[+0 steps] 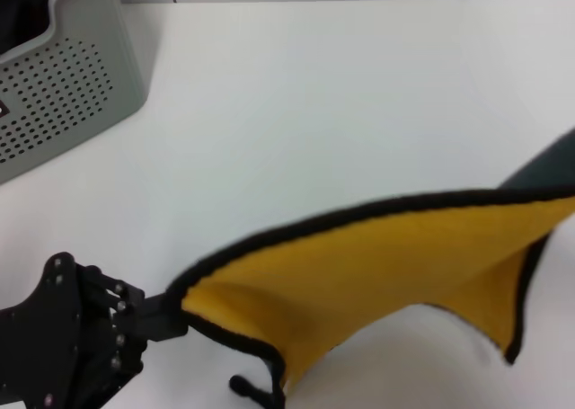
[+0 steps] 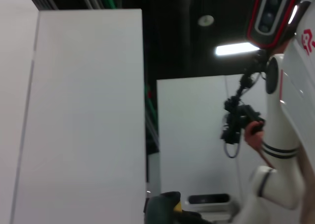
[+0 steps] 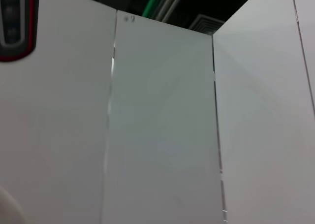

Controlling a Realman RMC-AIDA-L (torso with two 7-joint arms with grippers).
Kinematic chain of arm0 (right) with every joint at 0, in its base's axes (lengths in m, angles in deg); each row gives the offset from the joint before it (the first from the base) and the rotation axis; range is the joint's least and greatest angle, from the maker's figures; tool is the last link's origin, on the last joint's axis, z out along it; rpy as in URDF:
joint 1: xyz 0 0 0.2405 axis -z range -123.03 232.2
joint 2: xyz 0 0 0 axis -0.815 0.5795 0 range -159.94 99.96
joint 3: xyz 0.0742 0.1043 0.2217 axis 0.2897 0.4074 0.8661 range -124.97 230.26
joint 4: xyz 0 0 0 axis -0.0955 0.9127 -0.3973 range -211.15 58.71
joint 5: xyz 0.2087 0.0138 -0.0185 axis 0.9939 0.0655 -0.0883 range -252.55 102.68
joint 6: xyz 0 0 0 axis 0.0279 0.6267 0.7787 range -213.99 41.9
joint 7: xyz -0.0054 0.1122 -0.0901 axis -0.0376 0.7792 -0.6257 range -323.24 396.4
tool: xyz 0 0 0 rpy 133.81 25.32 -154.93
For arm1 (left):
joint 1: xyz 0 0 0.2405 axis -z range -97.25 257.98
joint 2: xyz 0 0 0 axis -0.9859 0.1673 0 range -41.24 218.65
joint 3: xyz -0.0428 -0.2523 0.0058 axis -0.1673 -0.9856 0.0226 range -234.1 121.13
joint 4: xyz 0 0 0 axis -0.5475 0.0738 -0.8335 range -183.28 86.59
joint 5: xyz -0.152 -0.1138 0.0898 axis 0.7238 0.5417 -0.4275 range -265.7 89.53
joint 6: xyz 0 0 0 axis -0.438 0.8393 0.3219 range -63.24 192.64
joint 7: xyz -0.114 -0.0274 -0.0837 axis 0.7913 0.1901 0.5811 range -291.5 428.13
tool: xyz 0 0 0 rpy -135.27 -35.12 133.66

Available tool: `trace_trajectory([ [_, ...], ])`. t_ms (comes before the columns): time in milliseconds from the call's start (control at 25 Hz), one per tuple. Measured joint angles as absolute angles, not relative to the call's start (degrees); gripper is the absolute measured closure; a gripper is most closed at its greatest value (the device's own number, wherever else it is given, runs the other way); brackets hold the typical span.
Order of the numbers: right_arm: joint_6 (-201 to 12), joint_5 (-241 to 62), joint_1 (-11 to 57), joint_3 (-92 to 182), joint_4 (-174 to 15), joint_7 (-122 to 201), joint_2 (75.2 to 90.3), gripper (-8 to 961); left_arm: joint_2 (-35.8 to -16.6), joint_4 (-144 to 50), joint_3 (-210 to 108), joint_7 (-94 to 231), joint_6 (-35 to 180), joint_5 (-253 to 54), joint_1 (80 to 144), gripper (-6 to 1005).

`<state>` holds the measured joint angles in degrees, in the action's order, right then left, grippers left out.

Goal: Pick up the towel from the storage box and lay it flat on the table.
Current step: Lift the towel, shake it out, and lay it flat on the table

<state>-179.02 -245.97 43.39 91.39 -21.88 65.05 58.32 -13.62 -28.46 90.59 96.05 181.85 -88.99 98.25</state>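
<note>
- one towel (image 1: pixel 377 274): it hangs stretched in the air above the near part of the desk, mustard-yellow face toward the head camera, black stitched edging along its upper rim and down its right side, a patch of dark green showing at the far right edge of the head view.
- one storage box (image 1: pixel 72 94): light grey, walls pierced with rows of small holes, dark inside; it sits at the far left corner of the desk, well apart from the towel.
- the left claw (image 1: pixel 175 312): black, low at the near left, pressed together on the towel's left corner.
- the right claw is shut; the towel's right end runs off the head view's edge.
- one desk (image 1: pixel 341 112): broad, plain white and smooth.
- the room: both wrist views face white wall panels with thin seams under a dark ceiling; the left wrist view also shows a lit ceiling lamp (image 2: pixel 237 48) and the robot's white body (image 2: pixel 288 111).
</note>
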Motion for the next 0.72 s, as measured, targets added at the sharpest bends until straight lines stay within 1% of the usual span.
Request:
trace_trajectory([
  [120, -188.2, -246.0, 40.5, 90.8, -31.1, 70.0, 60.55, 939, -13.60, -28.6, 90.6, 97.3, 181.8, -90.2, 99.4, 996],
  [240, -194.9, -246.0, 39.2, 90.4, -38.1, 72.6, 62.65, 939, -13.50, -28.6, 90.6, 98.3, 181.8, -91.1, 100.0, 996],
  [360, -198.3, -246.0, 38.9, 90.2, -41.1, 74.4, 63.33, 939, -13.30, -28.8, 90.7, 98.8, 181.8, -91.8, 100.3, 996],
  [520, -201.0, -246.0, 38.8, 88.4, -42.4, 76.8, 63.08, 938, -13.05, -29.1, 90.8, 99.4, 181.8, -93.7, 100.5, 996],
  [600, -202.2, -246.0, 38.7, 87.5, -43.6, 78.0, 63.24, 938, -12.93, -29.1, 90.7, 99.6, 181.8, -95.2, 100.6, 996],
  [640, -202.5, -246.0, 38.7, 87.3, -44.2, 78.4, 63.45, 938, -12.88, -29.1, 90.7, 99.9, 181.8, -95.7, 100.7, 996],
  [720, -203.2, -245.9, 38.4, 87.2, -47.3, 80.6, 64.99, 938, -12.76, -29.7, 90.7, 100.9, 181.8, -96.5, 100.8, 996],
])
